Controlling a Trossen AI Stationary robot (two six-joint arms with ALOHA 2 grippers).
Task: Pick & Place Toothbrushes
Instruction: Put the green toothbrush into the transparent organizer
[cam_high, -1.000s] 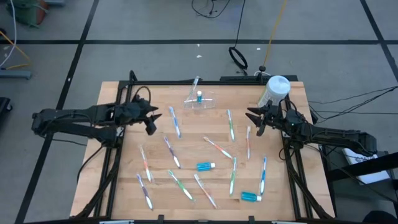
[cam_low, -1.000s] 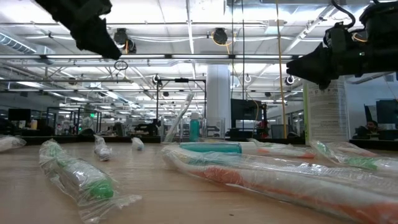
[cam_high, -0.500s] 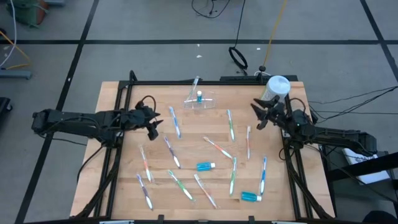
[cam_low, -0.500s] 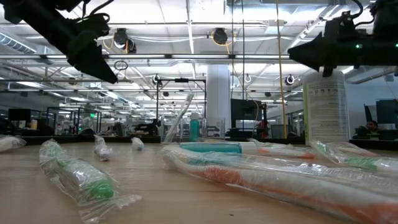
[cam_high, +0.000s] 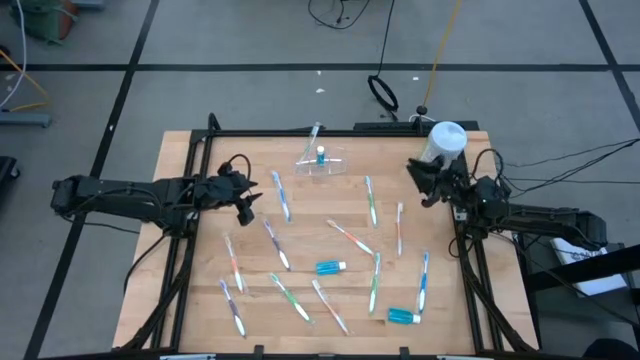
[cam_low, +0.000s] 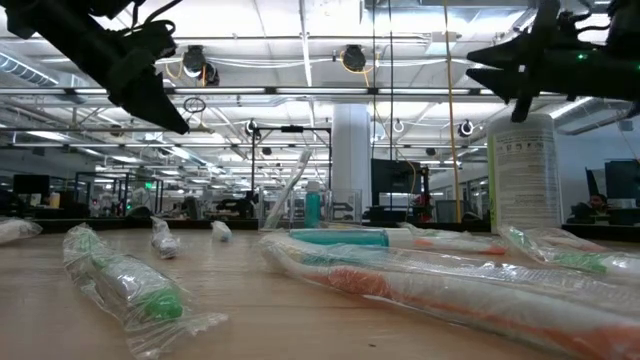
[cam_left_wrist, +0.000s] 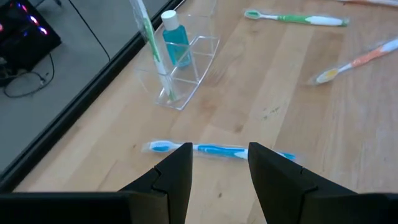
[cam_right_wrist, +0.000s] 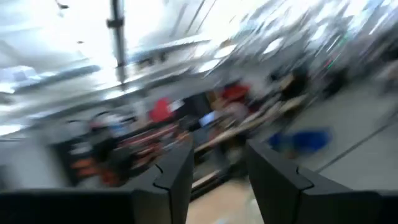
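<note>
Several toothbrushes lie scattered flat on the wooden table (cam_high: 200, 300), among them a blue one (cam_high: 281, 195), a purple one (cam_high: 277, 245) and a green one (cam_high: 372, 200). My left gripper (cam_high: 246, 202) hangs open above the table's left part, tilted down; the blue toothbrush (cam_left_wrist: 217, 150) lies just beyond its fingertips, untouched. My right gripper (cam_high: 420, 185) stands open in the air at the right, beside the white bottle (cam_high: 445, 145), tipped upward with nothing between its fingers (cam_right_wrist: 217, 165).
A clear holder (cam_high: 322, 165) at the far middle holds one upright toothbrush and a small blue bottle (cam_left_wrist: 175, 43). Two short blue bottles (cam_high: 331, 267) (cam_high: 404, 317) lie among the brushes. A black frame (cam_high: 300, 131) runs along the table's far and side edges.
My left gripper has come down toward the table and then kept still. My right gripper has risen a little, tipped its fingers upward and rolled. Neither has opened or shut. The toothbrushes lie as before.
</note>
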